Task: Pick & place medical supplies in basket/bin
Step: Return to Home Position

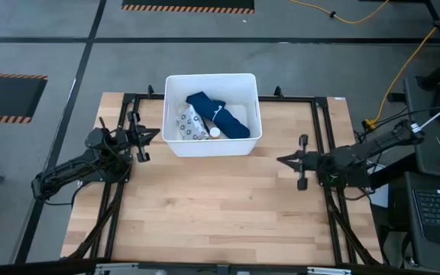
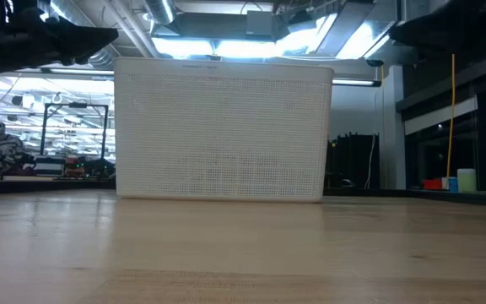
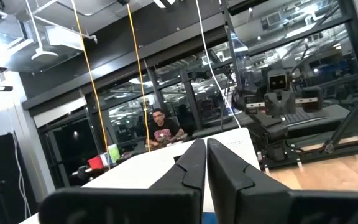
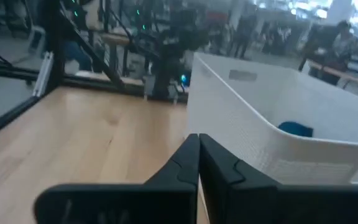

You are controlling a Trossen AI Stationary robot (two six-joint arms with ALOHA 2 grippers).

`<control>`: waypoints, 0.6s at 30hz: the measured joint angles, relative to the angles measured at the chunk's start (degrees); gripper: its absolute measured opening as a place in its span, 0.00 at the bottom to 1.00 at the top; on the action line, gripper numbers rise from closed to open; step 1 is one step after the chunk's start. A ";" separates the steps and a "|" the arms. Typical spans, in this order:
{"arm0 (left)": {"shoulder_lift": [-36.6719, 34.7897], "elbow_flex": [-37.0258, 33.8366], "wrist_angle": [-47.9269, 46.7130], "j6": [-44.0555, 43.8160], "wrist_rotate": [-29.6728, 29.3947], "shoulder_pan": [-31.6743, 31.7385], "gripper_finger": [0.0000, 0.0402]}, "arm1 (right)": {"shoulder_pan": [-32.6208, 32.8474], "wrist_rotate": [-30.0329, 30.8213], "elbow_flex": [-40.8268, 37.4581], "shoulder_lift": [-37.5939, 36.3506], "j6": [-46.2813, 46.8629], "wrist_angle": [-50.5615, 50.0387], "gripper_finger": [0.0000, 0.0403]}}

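Left gripper (image 1: 141,141) at 9 o'clock, right gripper (image 1: 297,162) at 3, both pinched together, empty. Homing step probably (supplies (image 1: 221,116) in bin (image 1: 255,107) at 12); next, folding both to rest.

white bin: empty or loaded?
Loaded. High view shows the blue cloth bundle, patterned packet and small white round object lying inside the white bin.

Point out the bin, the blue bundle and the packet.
bin (image 1: 212,147): high view, outer face of its near wall.
blue bundle (image 1: 231,124): high view, middle of the cloth.
packet (image 1: 192,124): high view, its patterned face.
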 joint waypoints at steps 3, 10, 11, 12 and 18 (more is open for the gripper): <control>0.02 0.00 0.00 0.03 0.00 0.00 0.02 | 0.00 -1.63 -3.36 -8.20 -1.34 -0.73 0.01; 0.02 0.00 0.00 0.07 -0.02 0.00 0.02 | -0.15 -9.31 -8.91 -18.57 -1.11 -3.27 0.01; 0.02 0.00 -0.01 0.08 -0.02 0.00 0.03 | -0.15 -9.45 -10.61 -19.38 -1.01 -1.04 0.01; 0.02 0.00 -0.02 0.08 -0.02 0.00 0.03 | -0.17 -9.62 -12.45 -19.90 -1.06 1.53 0.01; 0.04 0.00 -0.04 0.08 -0.04 0.00 0.03 | -0.20 -9.75 -14.71 -20.96 -2.82 4.36 0.01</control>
